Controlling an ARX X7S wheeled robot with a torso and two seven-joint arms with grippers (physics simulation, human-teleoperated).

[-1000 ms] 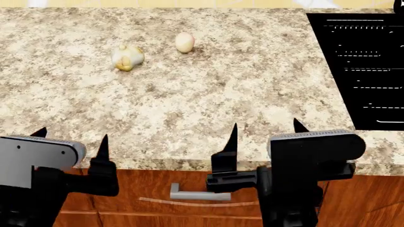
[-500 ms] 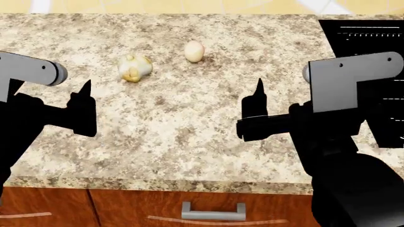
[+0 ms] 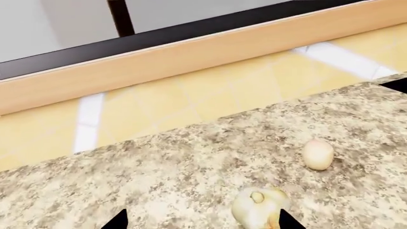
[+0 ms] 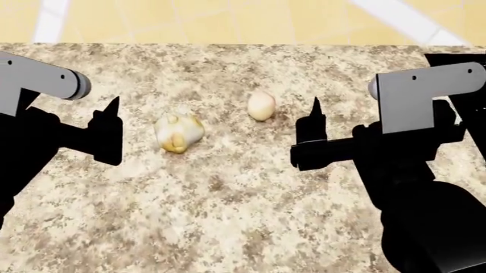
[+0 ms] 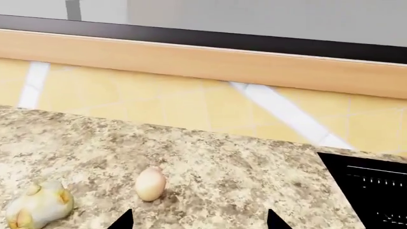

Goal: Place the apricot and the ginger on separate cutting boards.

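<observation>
Ginger [image 4: 178, 132] and apricot [image 4: 261, 106] lie centre-frame on the counter [image 4: 227, 216] — no cutting boards visible. Both pincers gape, empty; a careless nudge could roll the apricot away.

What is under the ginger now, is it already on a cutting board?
No. The ginger lies directly on the speckled stone counter, as does the apricot beside it. No cutting board shows in any view. The spot under the ginger itself is hidden.
</observation>
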